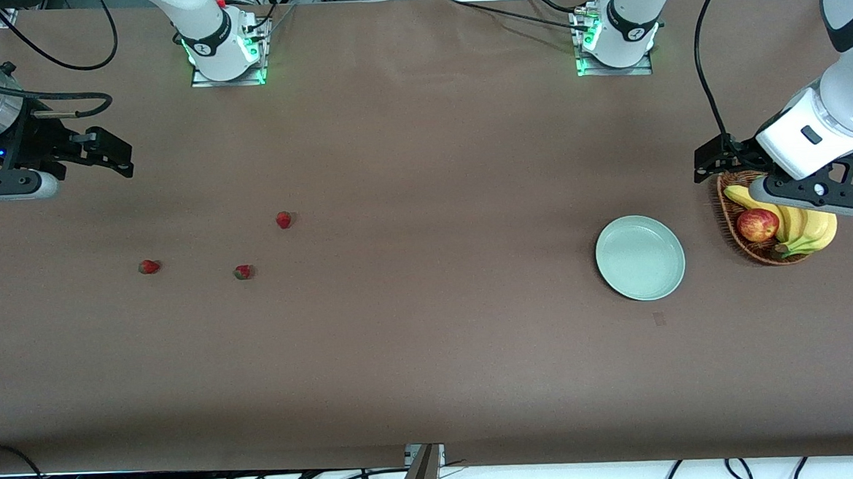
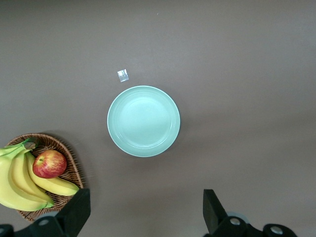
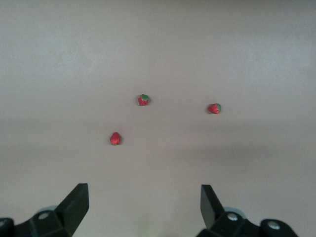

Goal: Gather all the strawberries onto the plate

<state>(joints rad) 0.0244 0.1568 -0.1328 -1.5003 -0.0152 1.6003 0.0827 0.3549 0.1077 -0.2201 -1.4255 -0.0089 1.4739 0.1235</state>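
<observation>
Over the brown wicker basket (image 1: 763, 247) of yellow bananas (image 1: 805, 228) and a red apple (image 1: 757, 225), your left gripper (image 1: 711, 160) hangs with fingers spread, holding nothing. Just beside that basket, toward the right arm's end, you see the round mint-green plate (image 1: 640, 257), bare. Your right gripper (image 1: 112, 154) hovers spread over bare table, with three tiny red strawberries (image 1: 284, 219) (image 1: 149, 266) (image 1: 243, 272) lying scattered near it.
</observation>
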